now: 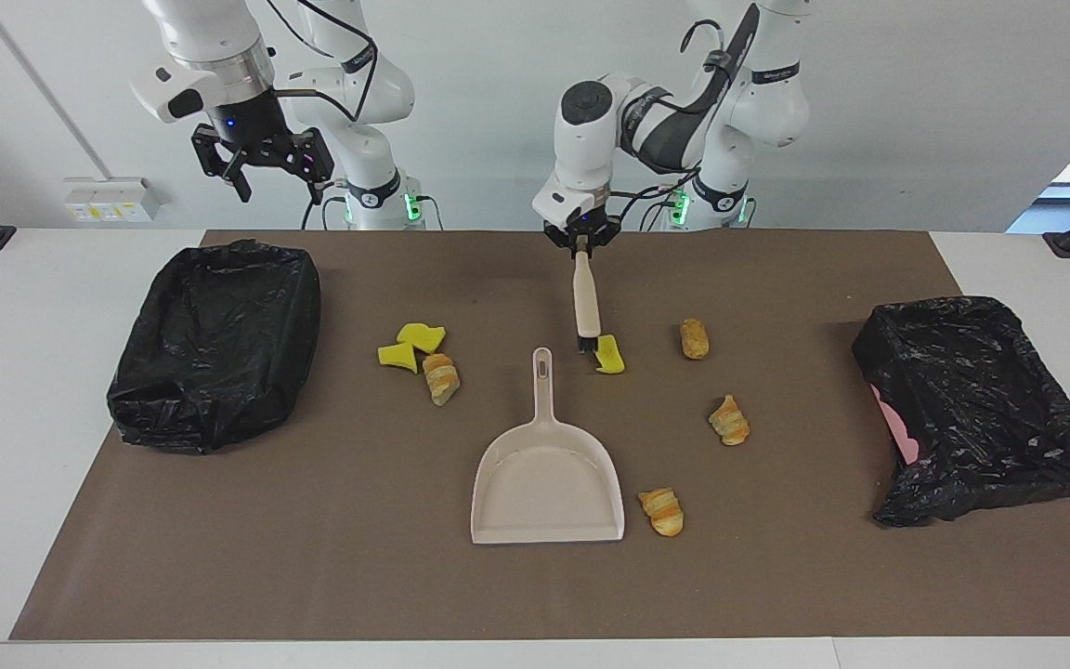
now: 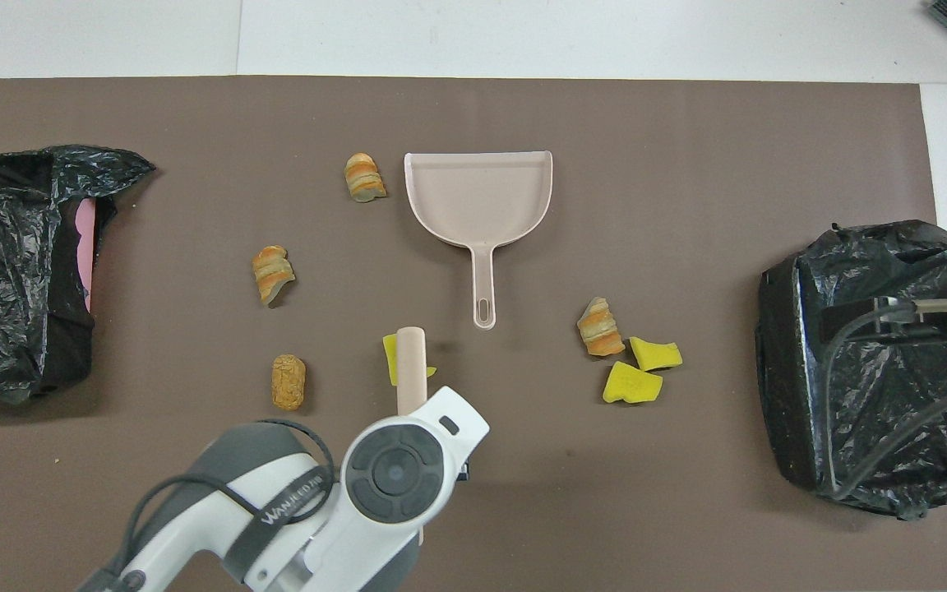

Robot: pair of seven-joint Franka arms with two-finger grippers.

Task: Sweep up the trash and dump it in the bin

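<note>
**A:** Where are you at? From here your left gripper has its fingers pinching the top of the brush, which hangs handle-up with the bristles down right against the lone yellow sponge chunk, just beside the dustpan's handle. I'd call that the start of the first sweep.

**B:** Agreed. The dustpan lies flat mid-counter, and its open mouth faces the counter edge farthest from the robots, so it's empty and pointing away from that chunk. Your right gripper waits up in the air over the bin at its own end, fingers spread, nothing in them.

**A:** So the next move probably needs that right arm down on the dustpan handle, or you push each piece around to the mouth. The trash is scattered: two sponge chunks with a roll toward the right arm's end, three more rolls toward the left arm's end.

**B:** Both black-bagged bins, one at each end, look empty as far as I can see, though folds hide the bottoms. One shows pink at its rim.
</note>
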